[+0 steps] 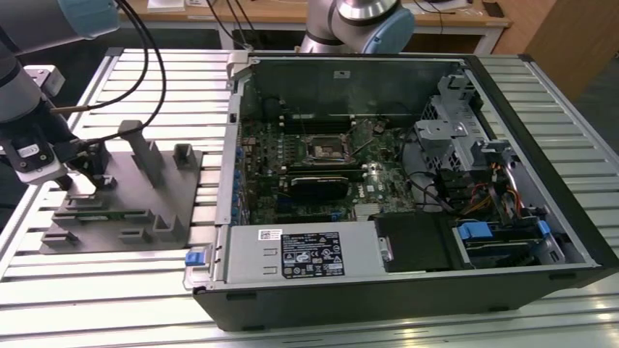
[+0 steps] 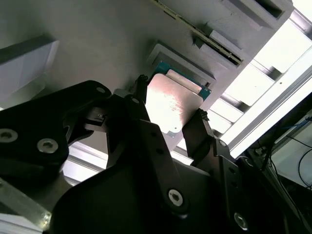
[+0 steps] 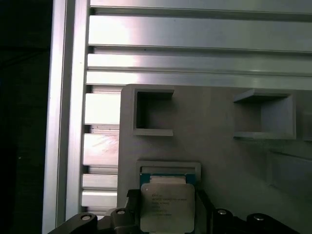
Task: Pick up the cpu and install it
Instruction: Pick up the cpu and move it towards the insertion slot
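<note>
My claw (image 2: 170, 100) is matt black. It has two narrow fingers (image 2: 141, 122) carried on flat hinged link plates, each pinned with silver socket-head screws (image 2: 175, 196). A clear plastic block (image 2: 19, 207) sits at one edge of my housing. In the exterior view my wrist (image 1: 19, 94) is a dark grey tube under a pale blue joint cap (image 1: 87, 14). It wears a white block (image 1: 29, 156), and black cables (image 1: 145, 61) loop alongside it.
</note>
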